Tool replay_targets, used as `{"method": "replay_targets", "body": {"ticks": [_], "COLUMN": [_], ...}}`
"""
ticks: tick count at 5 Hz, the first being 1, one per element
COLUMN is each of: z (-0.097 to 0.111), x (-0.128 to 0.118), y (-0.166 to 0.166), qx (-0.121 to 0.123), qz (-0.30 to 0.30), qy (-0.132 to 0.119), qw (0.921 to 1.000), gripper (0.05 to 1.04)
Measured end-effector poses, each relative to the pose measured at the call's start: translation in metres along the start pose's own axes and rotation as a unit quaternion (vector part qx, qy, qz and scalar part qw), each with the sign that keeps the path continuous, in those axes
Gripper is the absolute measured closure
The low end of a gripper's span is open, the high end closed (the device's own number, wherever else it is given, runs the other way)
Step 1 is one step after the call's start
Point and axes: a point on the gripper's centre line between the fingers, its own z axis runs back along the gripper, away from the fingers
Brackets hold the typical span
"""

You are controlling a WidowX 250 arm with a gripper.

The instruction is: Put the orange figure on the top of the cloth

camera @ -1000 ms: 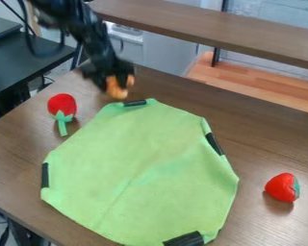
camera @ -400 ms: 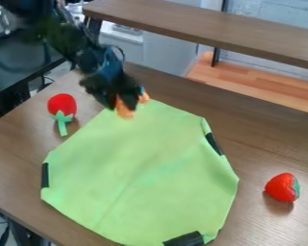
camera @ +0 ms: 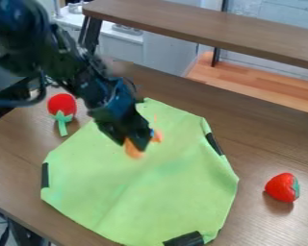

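Gripper (camera: pixel 144 144): clasping the orange figure (camera: pixel 133 150) — above the cloth (camera: pixel 150 197)
Strawberry (camera: pixel 282 187): beside the cloth (on the table (camera: pixel 266 144))

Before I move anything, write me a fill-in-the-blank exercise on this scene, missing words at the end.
1. The end effector holds the orange figure above the green ____.
2. The pieces of tape on the edge of the cloth are coloured ____.
3. The toy with a long green stem has a head coloured ____.
4. The strawberry lies on the table, toward the picture's ____ edge.

Missing words: cloth; black; red; right.
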Motion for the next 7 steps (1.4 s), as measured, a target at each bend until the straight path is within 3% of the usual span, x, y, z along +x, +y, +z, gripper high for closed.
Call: {"method": "replay_targets", "body": {"ticks": [2,4,5,6,7], "z": [-0.006,-0.036,-0.034,-0.012,0.022], "x": [-0.029,-0.056,-0.062,-0.051,-0.031], "y": [-0.032,-0.029,-0.032,-0.043,-0.049], "qx": [-0.009,0.014,0.006,-0.030,-0.049], "qz": [-0.044,-0.054,-0.034,-0.028,-0.020], "qy": [0.023,0.063,0.094,0.106,0.106], "qw": [0.9987,0.9964,0.9949,0.9935,0.9930], "gripper": [0.476,0.431,0.149,0.080,0.083]}}
